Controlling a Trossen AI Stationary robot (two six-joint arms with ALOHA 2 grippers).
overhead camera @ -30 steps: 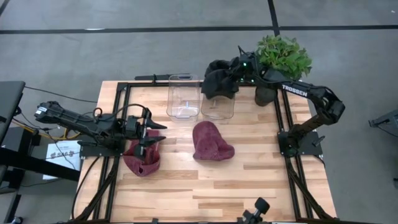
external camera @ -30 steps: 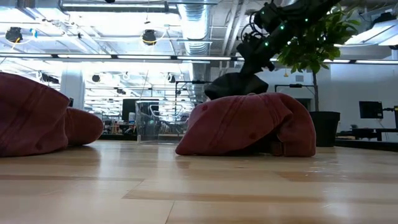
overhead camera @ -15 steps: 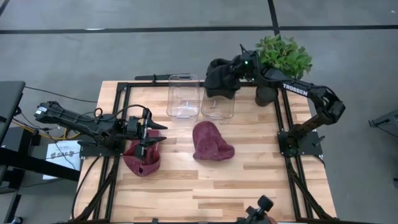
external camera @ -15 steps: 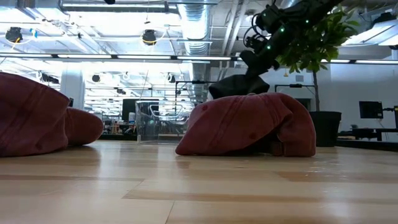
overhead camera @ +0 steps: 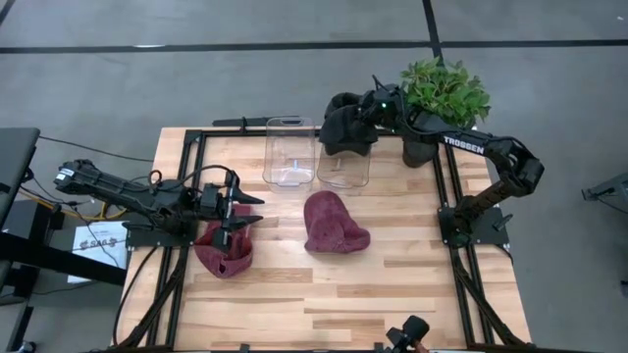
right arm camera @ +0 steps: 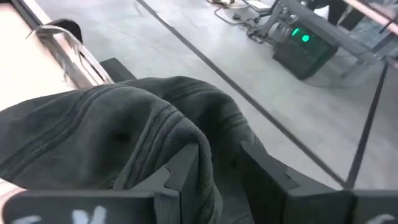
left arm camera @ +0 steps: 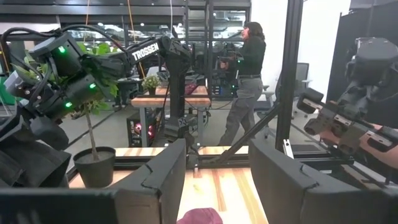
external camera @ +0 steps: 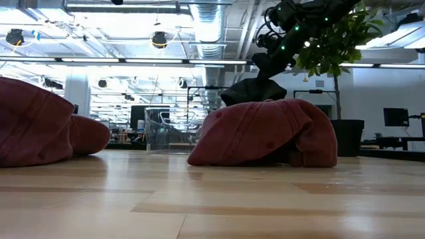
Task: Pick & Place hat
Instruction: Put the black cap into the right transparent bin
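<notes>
A dark grey hat hangs bunched over the far rim of the right clear container. My right gripper is at its right side, fingers apart around a fold of it. In the low view the dark hat hangs below that gripper; its underside is hidden. A maroon hat lies on the table's middle. A second maroon hat lies at the left, and my left gripper hovers part open high above it. My right gripper has a fold of the dark hat's bunched cloth between its parted fingers, coming slanting down from the table's right. The fold lies against one finger; I cannot tell whether the other touches it. The hat droops toward the container.
A second clear container stands left of the first. A potted plant is at the far right corner, close behind my right arm. Black frame rails run along both table sides. A person stands in the room beyond.
My right gripper has rolled about its wrist while staying over the right container. The dark hat has stayed bunched beneath it, shifting only slightly toward the table's left.
</notes>
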